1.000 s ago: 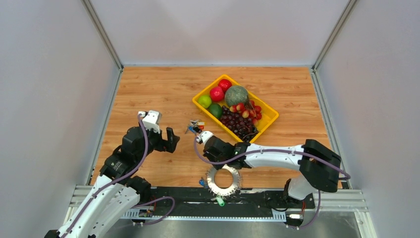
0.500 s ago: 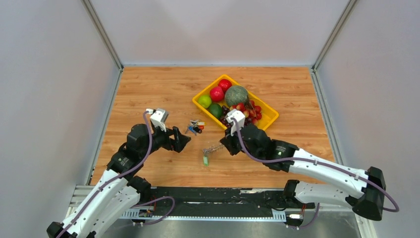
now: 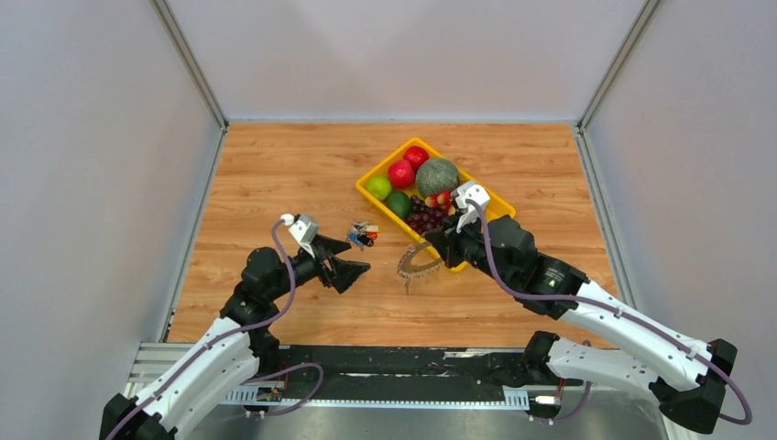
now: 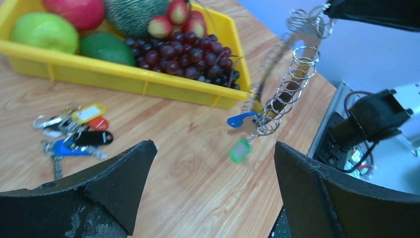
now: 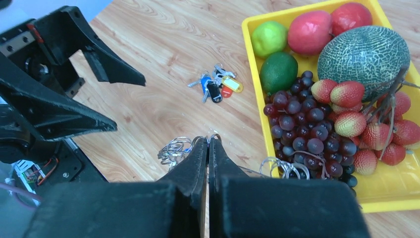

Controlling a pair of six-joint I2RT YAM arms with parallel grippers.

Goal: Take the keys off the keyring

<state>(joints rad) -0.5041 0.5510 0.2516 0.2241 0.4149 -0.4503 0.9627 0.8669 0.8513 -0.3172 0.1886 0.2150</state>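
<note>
Hanging edge-on from the pinching right tool, keyring slanting downward, keys lowest, left tool spread.

Your table shows brown wood grain. Toward one o'clock, a yellow tray holds a grey-green melon with a netted pattern, red apples, green fruits and dark purple grapes. The keyring is silvery; its keys show blue and green heads. At its ten o'clock lies a blue, red, black and yellow key cluster. Your left gripper and right gripper are black.
</note>
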